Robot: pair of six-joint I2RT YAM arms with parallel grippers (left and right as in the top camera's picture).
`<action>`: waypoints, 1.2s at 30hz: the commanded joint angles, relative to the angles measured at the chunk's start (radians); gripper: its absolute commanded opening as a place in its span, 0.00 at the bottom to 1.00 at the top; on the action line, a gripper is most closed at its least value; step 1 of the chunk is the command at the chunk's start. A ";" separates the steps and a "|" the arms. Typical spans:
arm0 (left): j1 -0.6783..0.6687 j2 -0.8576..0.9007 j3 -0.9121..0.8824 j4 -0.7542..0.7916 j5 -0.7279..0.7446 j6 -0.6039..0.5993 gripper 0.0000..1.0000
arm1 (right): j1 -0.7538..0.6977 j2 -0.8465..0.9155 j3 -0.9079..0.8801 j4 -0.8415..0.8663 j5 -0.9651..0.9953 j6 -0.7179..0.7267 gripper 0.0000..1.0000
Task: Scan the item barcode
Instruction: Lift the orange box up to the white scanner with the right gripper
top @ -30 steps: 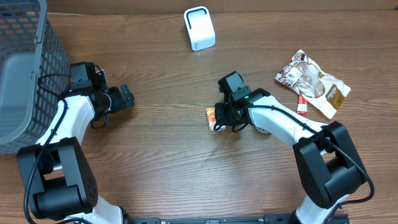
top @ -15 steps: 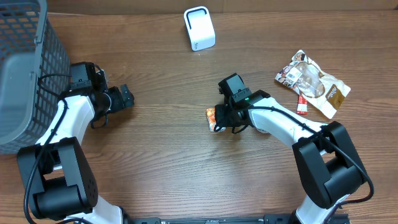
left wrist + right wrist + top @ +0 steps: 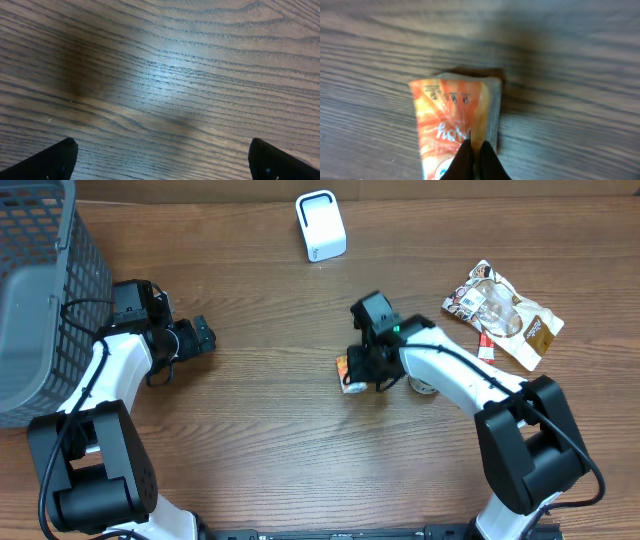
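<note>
1. Seen from overhead, the right gripper (image 3: 358,370) is just off the middle of the wooden table (image 3: 260,440), toward 4 o'clock, with its arm running back toward 5 o'clock.
2. Its jaws are pinched together on a small orange packet (image 3: 346,370), which sticks out of the gripper toward 9 o'clock.
3. In the right wrist view the two dark fingertips (image 3: 465,159) meet on the near end of the orange packet (image 3: 451,122). White lettering and a row of small print show on its face, and no barcode can be made out there.
4. A dark shadow lies on the wood just past the packet's far edge. Whether the packet touches the table cannot be told.
5. The white scanner (image 3: 320,225) stands upright at 12 o'clock, well apart from the packet.
6. The left gripper (image 3: 202,338) is at 9 o'clock, jaws spread wide and holding nothing. In its wrist view only the two finger (image 3: 52,159) tips show, at the lower corners over bare wood.
7. A grey mesh basket (image 3: 40,280) fills the corner at 10 o'clock, beside the left arm.
8. A crumpled snack bag (image 3: 505,315) lies at 2 o'clock, with a small red item (image 3: 485,350) at its 7 o'clock edge.
</note>
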 commanded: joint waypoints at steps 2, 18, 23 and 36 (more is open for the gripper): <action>0.005 0.006 0.014 0.003 -0.014 0.019 1.00 | -0.009 -0.056 0.230 -0.111 0.088 -0.088 0.04; 0.005 0.006 0.014 0.003 -0.013 0.019 1.00 | -0.066 -0.047 1.078 -0.429 0.229 -0.229 0.03; 0.005 0.006 0.014 0.003 -0.013 0.019 1.00 | -0.072 -0.026 1.066 -0.334 0.276 -0.327 0.04; 0.005 0.006 0.014 0.003 -0.014 0.019 1.00 | -0.072 0.173 1.065 -0.138 0.291 -0.682 0.04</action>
